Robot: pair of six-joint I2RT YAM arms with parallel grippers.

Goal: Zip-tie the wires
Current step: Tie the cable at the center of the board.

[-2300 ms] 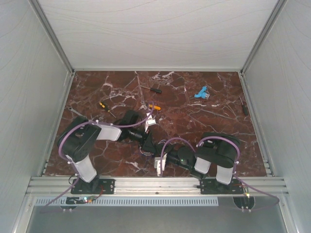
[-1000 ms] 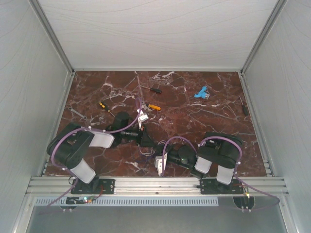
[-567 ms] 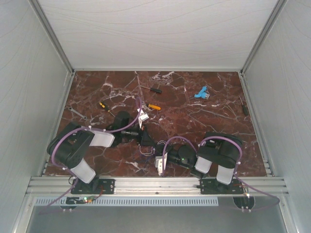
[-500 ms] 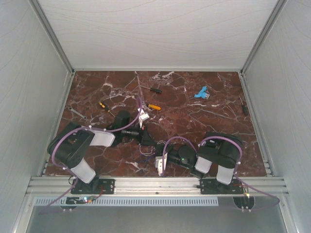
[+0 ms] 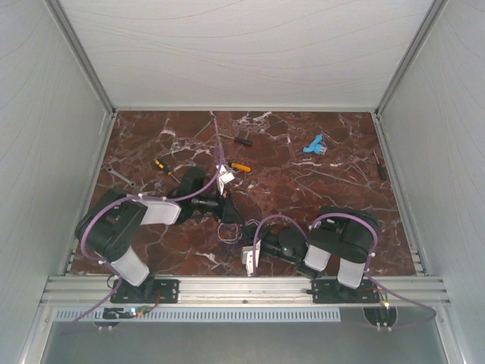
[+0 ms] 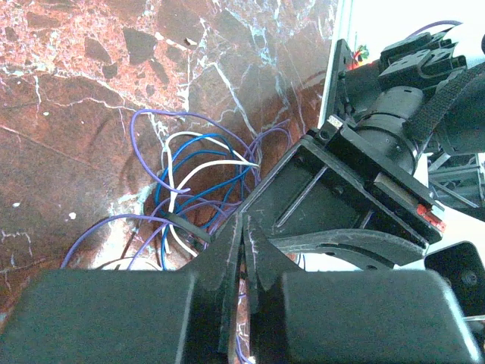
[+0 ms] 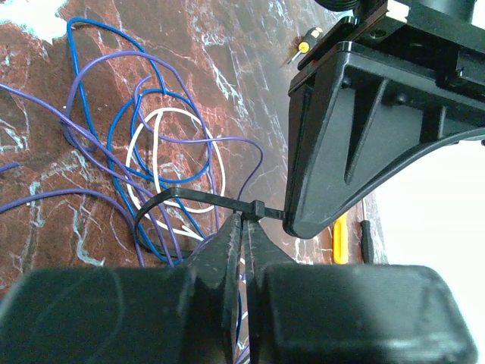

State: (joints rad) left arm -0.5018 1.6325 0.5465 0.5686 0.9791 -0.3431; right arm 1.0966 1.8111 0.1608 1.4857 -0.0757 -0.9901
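Cinching step: left gripper [image 6: 242, 241] and right gripper [image 7: 244, 226], lower centre, each pinch the black zip tie [image 7: 204, 199] looping the wires [image 7: 174, 140]. Next, probably pull the 2 apart to tighten.

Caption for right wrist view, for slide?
Right pincer and left pincer grip a black zip tie looped around the wires.

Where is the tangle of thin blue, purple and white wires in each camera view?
Top external: the tangle of thin blue, purple and white wires sits low centre.
Left wrist: left of centre.
Right wrist: left half, looped by a black zip tie.
Shared landmark: red marble tabletop with white veins.
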